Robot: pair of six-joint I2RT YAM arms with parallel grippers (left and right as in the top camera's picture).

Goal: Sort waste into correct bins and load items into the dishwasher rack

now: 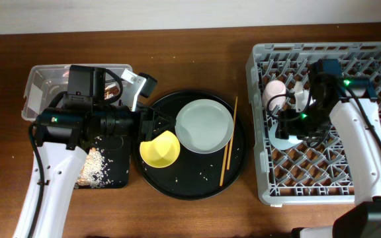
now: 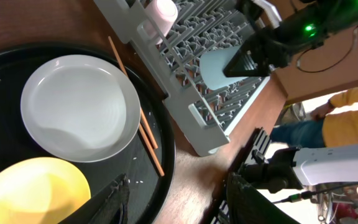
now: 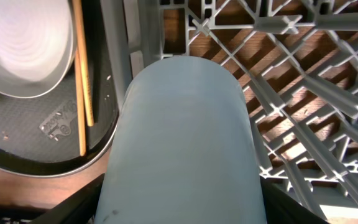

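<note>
My right gripper [image 1: 291, 127] hangs over the left part of the grey dishwasher rack [image 1: 259, 165], shut on the pale blue cup [image 3: 179, 130], which fills the right wrist view. A pink cup [image 1: 274, 89] lies in the rack just behind it. On the round black tray [image 1: 194, 186] sit the pale green plate [image 1: 205, 125], the yellow bowl [image 1: 160, 150] and the chopsticks [image 1: 228, 142]. The left gripper [image 2: 180, 205] is open, one finger beside the bowl [image 2: 30, 190], with only tray and table showing between its fingers.
A clear tub [image 1: 42, 82] stands at the back left, partly under the left arm. A shallow black tray [image 1: 101, 168] with pale crumbs lies in front of it. A few crumbs dot the round tray. Bare wood shows between the tray and the rack.
</note>
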